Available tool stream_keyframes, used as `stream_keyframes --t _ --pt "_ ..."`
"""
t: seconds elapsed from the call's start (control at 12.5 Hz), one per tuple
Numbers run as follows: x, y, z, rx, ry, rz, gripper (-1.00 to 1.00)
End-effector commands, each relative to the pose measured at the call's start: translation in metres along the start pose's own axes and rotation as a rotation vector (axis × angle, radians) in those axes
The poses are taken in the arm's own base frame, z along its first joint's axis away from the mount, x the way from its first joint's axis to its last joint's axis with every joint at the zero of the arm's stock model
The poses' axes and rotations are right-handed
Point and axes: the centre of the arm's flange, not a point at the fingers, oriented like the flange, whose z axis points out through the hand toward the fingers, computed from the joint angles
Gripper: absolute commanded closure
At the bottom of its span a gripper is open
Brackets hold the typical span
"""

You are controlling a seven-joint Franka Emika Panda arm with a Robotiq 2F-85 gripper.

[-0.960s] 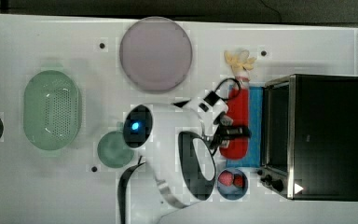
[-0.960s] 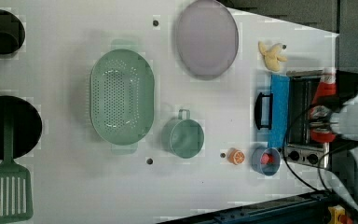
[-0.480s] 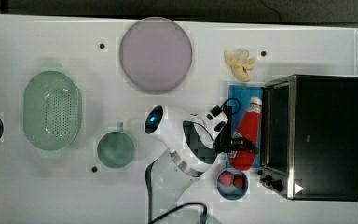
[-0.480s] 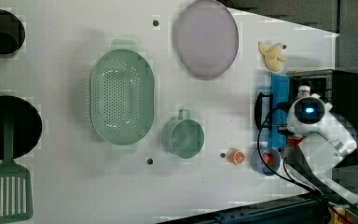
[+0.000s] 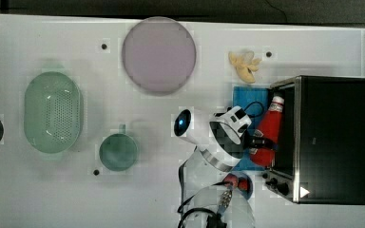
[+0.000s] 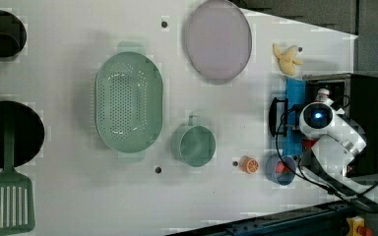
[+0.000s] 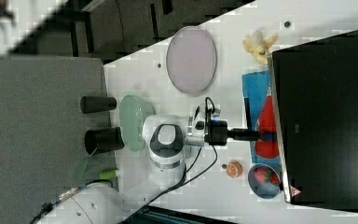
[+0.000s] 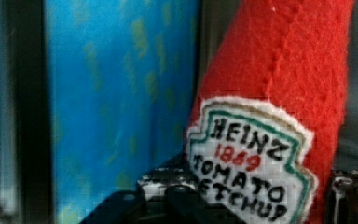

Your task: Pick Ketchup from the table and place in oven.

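1. We see the black end effector (image 5: 261,141) clamped on the red felt ketchup bottle (image 5: 269,132) with its white label.
2. The bottle lies over the blue inner door face (image 5: 244,97) at the mouth of the black toaster oven (image 5: 332,137), above the white surface (image 5: 123,199).

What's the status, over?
Gripper shut on ketchup. Bottle over the open blue door, at the oven mouth. Nothing in the way.
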Motion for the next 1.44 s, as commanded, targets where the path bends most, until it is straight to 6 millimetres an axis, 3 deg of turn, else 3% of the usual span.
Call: stream_keyframes --t 0.08,0.16,0.4,0.56,0.72,0.88,1.04,1.44 --pt "0.014 0.04 0.009 -0.011 0.044 0.129 -0.2" --pt "0.014 0.041 0.011 -0.013 0.046 0.128 -0.29" --pt "0.015 0.036 0.009 -0.002 0.056 0.12 -0.93" --pt "0.02 0.033 0.002 0.011 0.08 0.117 -1.0" --pt "0.026 0.036 -0.022 0.042 0.104 0.152 -1.0" --pt "0.031 0.048 -0.065 0.184 0.101 0.263 -1.0" --pt "0.035 0.067 -0.12 0.358 0.104 0.333 -1.0" --pt "0.036 0.134 -0.251 0.813 -0.011 0.661 -1.0"
